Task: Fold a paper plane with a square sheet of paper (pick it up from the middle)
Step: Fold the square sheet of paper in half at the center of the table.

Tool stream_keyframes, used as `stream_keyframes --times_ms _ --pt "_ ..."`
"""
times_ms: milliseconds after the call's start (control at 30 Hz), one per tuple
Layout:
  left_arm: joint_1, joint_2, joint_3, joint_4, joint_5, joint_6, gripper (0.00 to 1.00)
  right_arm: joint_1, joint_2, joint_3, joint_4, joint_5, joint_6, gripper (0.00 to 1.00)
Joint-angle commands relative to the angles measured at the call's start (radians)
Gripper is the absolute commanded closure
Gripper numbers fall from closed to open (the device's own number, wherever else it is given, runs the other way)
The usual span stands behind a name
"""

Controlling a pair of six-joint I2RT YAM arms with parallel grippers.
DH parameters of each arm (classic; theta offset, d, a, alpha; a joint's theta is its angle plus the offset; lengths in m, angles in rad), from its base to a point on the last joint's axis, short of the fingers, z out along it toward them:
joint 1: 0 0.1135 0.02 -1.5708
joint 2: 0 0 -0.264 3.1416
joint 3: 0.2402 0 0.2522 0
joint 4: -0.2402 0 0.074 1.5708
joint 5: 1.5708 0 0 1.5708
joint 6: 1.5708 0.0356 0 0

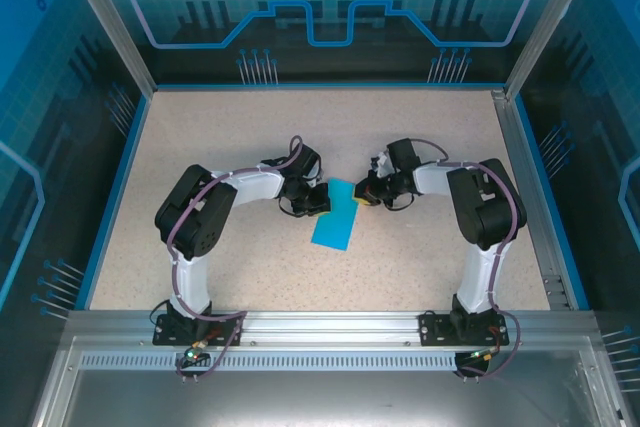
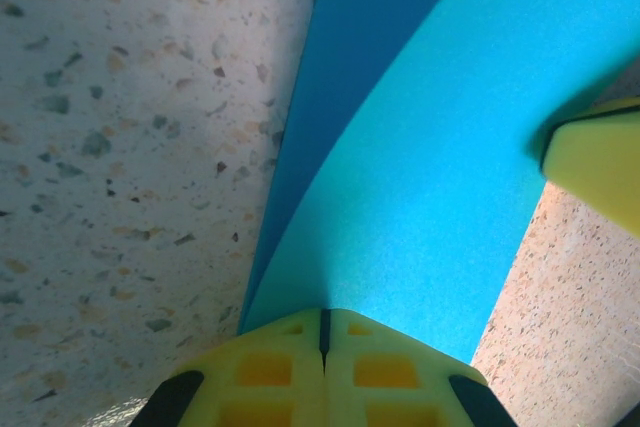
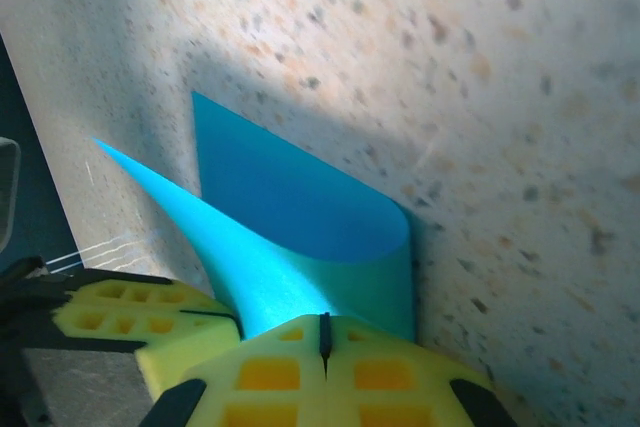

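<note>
The square sheet of paper (image 1: 334, 219), plain cyan-blue, lies mid-table bent over on itself, so it looks like a narrow strip from above. Its lower layer rests flat on the table while the upper layer (image 2: 440, 147) curves up off it. My left gripper (image 1: 318, 199) is shut at the sheet's left side, and the raised layer runs straight out from its closed yellow tips (image 2: 323, 313). My right gripper (image 1: 362, 195) is shut at the sheet's right side, the curled paper (image 3: 300, 237) rising to its tips (image 3: 323, 317). The two grippers almost meet above the sheet's far end.
The speckled beige table (image 1: 230, 127) has a blue rim and metal frame posts at its corners. Both arm bases are bolted to the near rail (image 1: 330, 325). The other gripper's yellow finger (image 2: 595, 157) crowds the left wrist view's right side.
</note>
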State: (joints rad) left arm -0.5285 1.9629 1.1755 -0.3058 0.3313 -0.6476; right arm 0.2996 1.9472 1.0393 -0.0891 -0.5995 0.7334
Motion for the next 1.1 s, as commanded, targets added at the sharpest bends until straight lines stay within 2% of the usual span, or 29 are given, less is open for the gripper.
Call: stream_keyframes --times_ms 0,333,633,933,1067 --pt "-0.009 0.065 -0.046 -0.111 -0.066 0.022 1.00 -0.017 0.022 0.065 -0.061 0.020 -0.024 1.00" --pt "-0.010 0.062 -0.042 -0.115 -0.067 0.026 1.00 -0.033 0.114 0.053 -0.021 0.023 -0.010 1.00" --pt "-0.010 0.063 -0.042 -0.111 -0.065 0.024 1.00 -0.053 0.030 0.097 -0.071 -0.006 -0.033 1.00" --pt "-0.011 0.068 -0.040 -0.106 -0.057 0.026 1.00 -0.063 0.116 0.101 -0.058 -0.014 -0.031 1.00" --pt "-0.010 0.068 -0.039 -0.106 -0.054 0.028 1.00 -0.063 0.123 0.109 -0.095 0.033 -0.032 1.00"
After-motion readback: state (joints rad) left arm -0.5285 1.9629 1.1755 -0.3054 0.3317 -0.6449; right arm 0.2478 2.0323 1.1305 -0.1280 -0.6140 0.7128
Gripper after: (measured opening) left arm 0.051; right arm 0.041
